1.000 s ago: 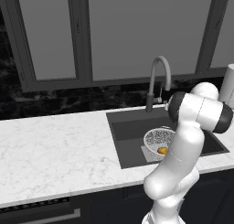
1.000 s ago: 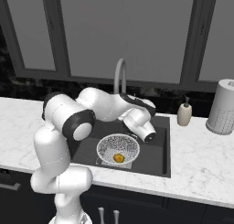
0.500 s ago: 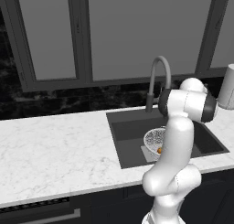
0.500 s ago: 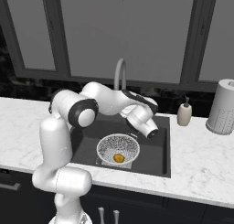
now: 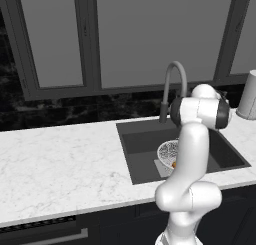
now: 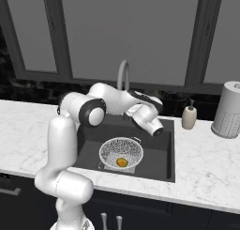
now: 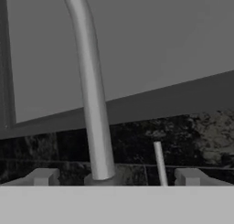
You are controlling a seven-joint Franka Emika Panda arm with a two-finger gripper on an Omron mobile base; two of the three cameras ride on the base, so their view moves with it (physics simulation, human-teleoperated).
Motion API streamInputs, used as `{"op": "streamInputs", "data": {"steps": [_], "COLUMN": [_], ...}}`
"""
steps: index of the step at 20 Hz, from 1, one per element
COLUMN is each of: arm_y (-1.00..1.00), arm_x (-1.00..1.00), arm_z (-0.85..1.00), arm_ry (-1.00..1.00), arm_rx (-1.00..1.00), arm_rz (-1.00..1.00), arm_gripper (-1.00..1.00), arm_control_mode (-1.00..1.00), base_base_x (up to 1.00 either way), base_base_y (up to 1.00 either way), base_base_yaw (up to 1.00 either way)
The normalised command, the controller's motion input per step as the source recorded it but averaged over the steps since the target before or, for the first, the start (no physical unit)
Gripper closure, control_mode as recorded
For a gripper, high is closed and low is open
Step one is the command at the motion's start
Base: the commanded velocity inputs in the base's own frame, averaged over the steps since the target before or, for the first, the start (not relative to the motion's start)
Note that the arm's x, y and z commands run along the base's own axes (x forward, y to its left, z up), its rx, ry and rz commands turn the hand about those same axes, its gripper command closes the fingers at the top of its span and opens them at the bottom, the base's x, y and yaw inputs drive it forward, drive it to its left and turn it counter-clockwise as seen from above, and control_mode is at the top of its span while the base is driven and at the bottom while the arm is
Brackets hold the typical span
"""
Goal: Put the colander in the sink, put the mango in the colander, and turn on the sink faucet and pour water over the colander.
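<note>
Simulated kitchen, white marble counter (image 5: 65,164) under dark-framed windows, black stone backsplash.

Left base view: dark sink (image 5: 145,144) set in the marble, sink faucet (image 5: 172,84) arching up at its back edge. White arm rises in front and covers much of the basin. Colander (image 5: 167,151) partly visible in the sink behind the arm, a sliver of orange mango (image 5: 173,164) at its edge. Gray canister (image 5: 247,96) at the far right of the counter.

Right base view: sink (image 6: 154,149) with the colander (image 6: 121,151) sitting on its floor toward the front, on a lighter square patch. Mango (image 6: 122,162) lies inside the colander, near its front rim. Arm reaches across the basin toward the back; hand hangs over the sink's rear right part, just beside the sink faucet (image 6: 123,76) base. Beige soap dispenser (image 6: 189,117) on the counter right of the sink, ribbed canister (image 6: 227,109) further right. No water seen at the spout.

Hand view: gripper (image 7: 114,177) faces the backsplash, sink faucet (image 7: 89,90) neck rising up between the two finger tips (image 7: 43,176), thin lever (image 7: 160,163) standing just right of the neck. Jaws spread fully wide, one tip either side of the faucet base, nothing gripped.
</note>
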Motion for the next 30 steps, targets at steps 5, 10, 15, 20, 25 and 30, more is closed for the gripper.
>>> {"op": "streamInputs", "data": {"steps": [5,10,15,20,25,30], "arm_y": [0.0,0.0,0.0,-0.09,-0.22,-0.09], "arm_x": [0.4,0.43,0.38,0.49,0.48,0.32], "arm_z": [0.0,0.0,-0.06,-0.2,-0.31,-0.24], "arm_ry": [0.0,0.0,0.0,0.0,0.0,0.0], "arm_rx": [0.0,0.0,0.0,0.0,0.02,0.0], "arm_rz": [0.0,0.0,0.0,0.0,0.0,0.0], "arm_gripper": [-1.0,-1.0,-1.0,-1.0,-1.0,1.0], "arm_control_mode": [-1.0,-1.0,-1.0,-1.0,-1.0,-1.0], "base_base_x": [0.0,0.0,0.0,0.0,0.0,0.0], "base_base_y": [0.0,0.0,0.0,0.0,0.0,0.0], "base_base_yaw": [0.0,0.0,0.0,0.0,0.0,0.0]}}
